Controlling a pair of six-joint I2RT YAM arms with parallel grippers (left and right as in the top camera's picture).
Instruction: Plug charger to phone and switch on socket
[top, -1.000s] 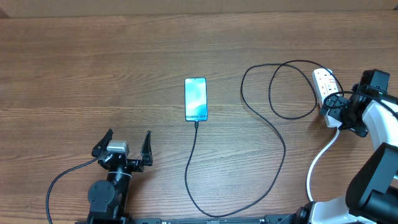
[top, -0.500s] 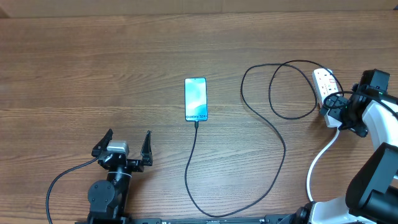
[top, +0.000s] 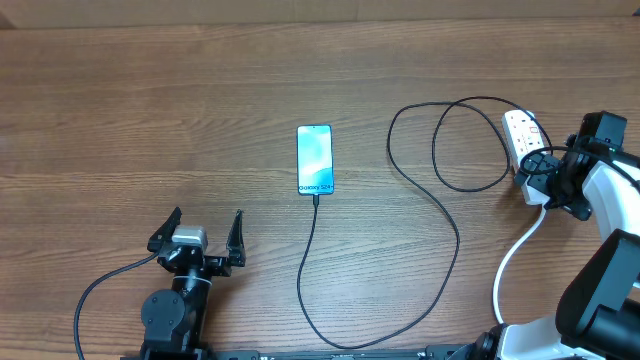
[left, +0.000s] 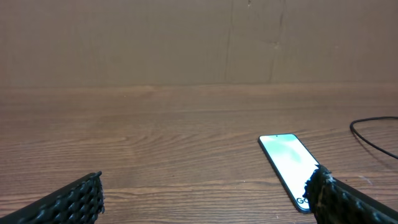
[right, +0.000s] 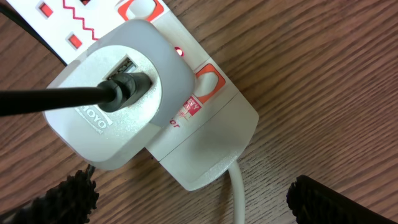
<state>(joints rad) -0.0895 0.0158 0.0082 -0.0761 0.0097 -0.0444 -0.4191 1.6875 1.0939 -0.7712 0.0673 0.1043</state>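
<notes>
1. Charger (top: 458, 238) is a long thin black cable. It lies on the wooden worktop (top: 150, 100) in wide curves, from the middle across to the right.
2. One end meets the near edge of the phone (top: 314, 160). From overhead I cannot tell how deep the tip sits.
3. From there the cable runs towards the near edge and swings right. It then climbs and makes one loop just left of the socket (top: 524, 135).
4. The phone is slim with a black bezel and lies flat at mid-worktop. Its screen is lit light blue, with "Galaxy" text at the near end.
5. The socket is a white power strip at the far right. It has red zigzag print and red-outlined switches (right: 208, 81), but their position cannot be read.
6. A white adapter (right: 118, 118) is plugged into the strip's near outlet. The charger's black plug (right: 127, 84) sits in the adapter's port.
7. A thick white cord (top: 515, 260) leaves the strip's near end and curves towards the near edge.
8. The right gripper (top: 545, 178) hangs over that near end. Its jaws are spread either side of the cord and pinch nothing.
9. The left gripper (top: 207, 215) is at the near left, well apart from the phone. Its jaws are spread wide with nothing between them.
</notes>
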